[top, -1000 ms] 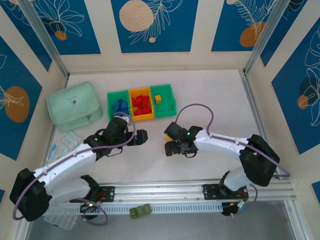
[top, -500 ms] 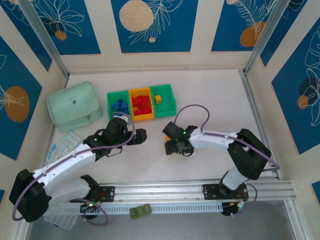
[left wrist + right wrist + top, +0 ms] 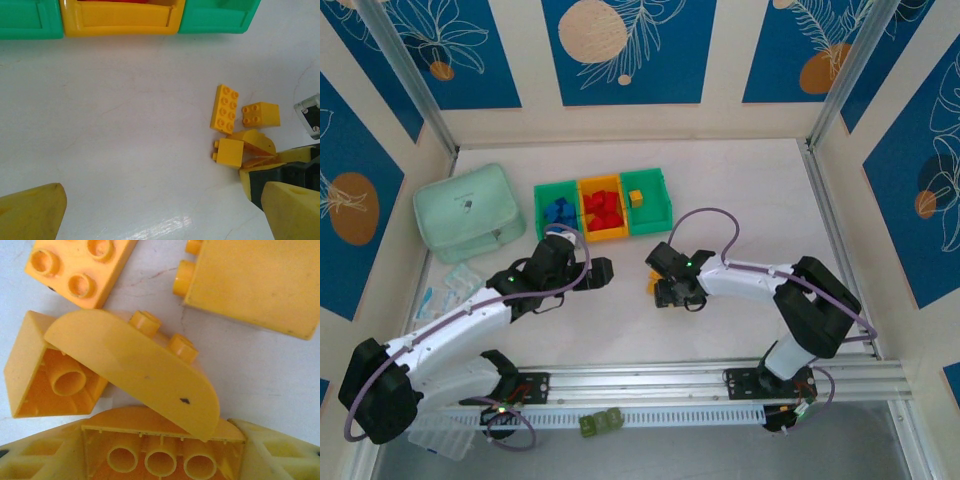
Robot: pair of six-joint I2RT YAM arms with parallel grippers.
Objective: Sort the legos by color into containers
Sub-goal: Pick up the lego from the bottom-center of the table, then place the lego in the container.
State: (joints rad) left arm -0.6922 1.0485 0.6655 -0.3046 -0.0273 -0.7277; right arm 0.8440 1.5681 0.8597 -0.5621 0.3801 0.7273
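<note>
Right gripper (image 3: 658,288) down on yellow brick cluster (image 3: 240,135), on table (image 3: 750,180) in front of bins (image 3: 602,234). Jaws at mid width, pads on both ends of hollow-bottomed brick (image 3: 160,460); looks pinched. Curved brick (image 3: 135,370) leans across its top, square brick (image 3: 260,280) just beside. Best: squeeze firm, lift straight and slow so curved one slides off, no dragging neighbours. Then to right green bin (image 3: 656,207), lone yellow brick (image 3: 635,197) already inside. Left gripper (image 3: 162,192) wide, empty, hovers near; keep it clear.

overhead view looks down; wrist views share the yellow legos (image 3: 250,140).
</note>
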